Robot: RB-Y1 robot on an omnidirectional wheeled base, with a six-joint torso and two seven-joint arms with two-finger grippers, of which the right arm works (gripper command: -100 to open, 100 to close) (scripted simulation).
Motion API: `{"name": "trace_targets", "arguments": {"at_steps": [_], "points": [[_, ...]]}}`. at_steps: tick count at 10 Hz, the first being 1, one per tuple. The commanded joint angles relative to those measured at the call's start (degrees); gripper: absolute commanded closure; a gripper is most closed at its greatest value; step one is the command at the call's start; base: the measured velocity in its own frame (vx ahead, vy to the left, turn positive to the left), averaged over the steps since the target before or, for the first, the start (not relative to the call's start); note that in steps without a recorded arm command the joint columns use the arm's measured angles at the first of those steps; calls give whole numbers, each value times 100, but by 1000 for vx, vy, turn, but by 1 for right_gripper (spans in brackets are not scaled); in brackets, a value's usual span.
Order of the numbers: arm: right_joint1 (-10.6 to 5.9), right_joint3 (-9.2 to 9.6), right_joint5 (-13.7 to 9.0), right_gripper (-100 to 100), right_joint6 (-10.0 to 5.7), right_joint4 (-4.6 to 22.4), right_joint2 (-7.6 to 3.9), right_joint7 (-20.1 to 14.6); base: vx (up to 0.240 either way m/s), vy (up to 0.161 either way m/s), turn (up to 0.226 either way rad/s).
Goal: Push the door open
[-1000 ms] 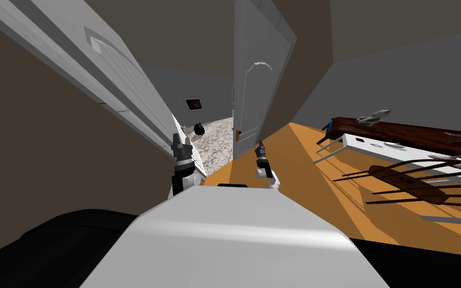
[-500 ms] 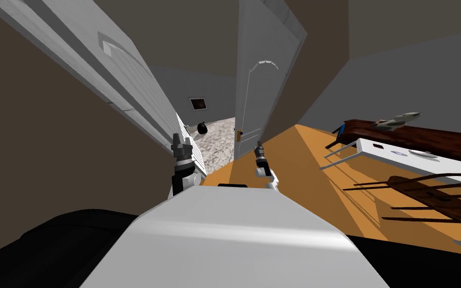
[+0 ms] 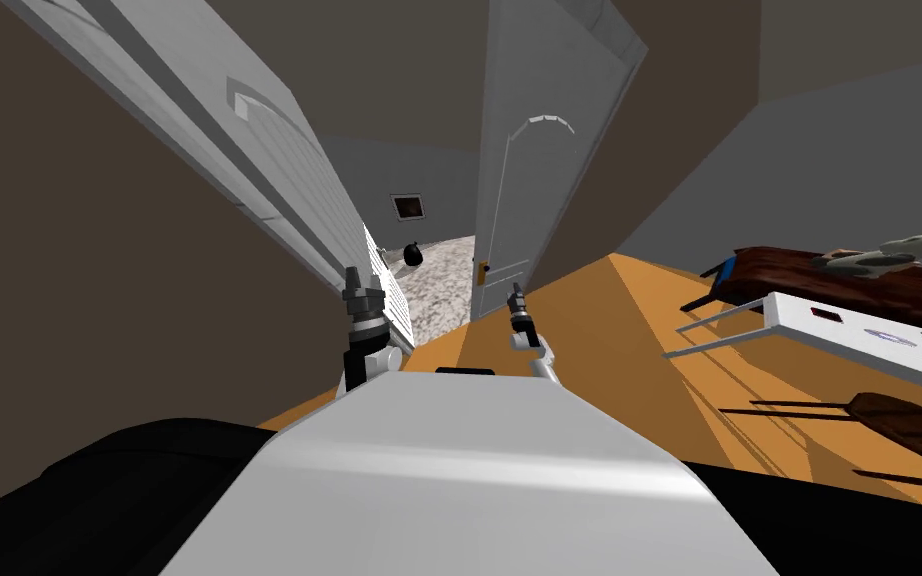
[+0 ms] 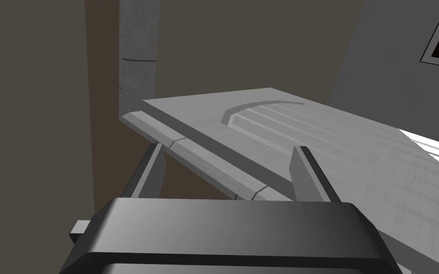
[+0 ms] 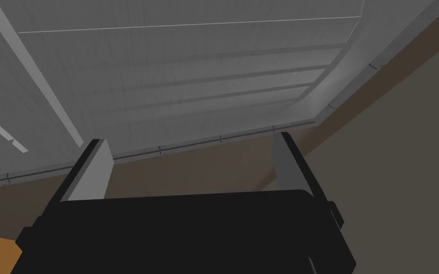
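Two white panelled leaves are being faced across one doorway [image 3: 429, 240]. The left door leaf [image 3: 279, 170] is being shown swung well aside on the doorway's left. The right door leaf [image 3: 529, 200] is standing partly open on the doorway's right, its small yellow handle [image 3: 482, 268] on the edge nearest the doorway. A speckled grey floor [image 3: 439, 290] is being seen through the doorway.

The left gripper [image 3: 353, 272] is being held at the doorway's left side, just beside the leaf there, with its blades spread wide and nothing between them. The right gripper [image 3: 516, 290] is being held at the doorway's right side, below the handle, equally spread and empty. Whether either leaf is being touched cannot be told.

The pushing step is being judged as under way, with the doorway already partly cleared. For the next move, a steady forward press on the right door leaf near its handle edge is being called for. The base would need advancing toward the doorway, with both blades being kept clear of the leaf edges.
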Motion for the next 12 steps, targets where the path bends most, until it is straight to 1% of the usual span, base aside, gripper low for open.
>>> {"name": "trace_targets", "arguments": {"at_steps": [1, 3, 8, 9, 11, 12], "points": [[-85, -4, 2, -100, -27, 192, -9, -29, 25, -82, 89], [-315, -17, -1, -100, -65, 603, -76, -119, 28, -87, 162], [-875, -49, -9, -100, -158, 1548, -236, -340, 23, -130, 209], [-875, -49, -9, -100, -158, 1607, -236, -340, 12, -93, 72], [-1086, -61, -12, -100, -193, 1955, -294, -423, 5, -75, 171], [-1086, -61, -12, -100, -193, 1984, -294, -423, 14, -68, 81]]}}
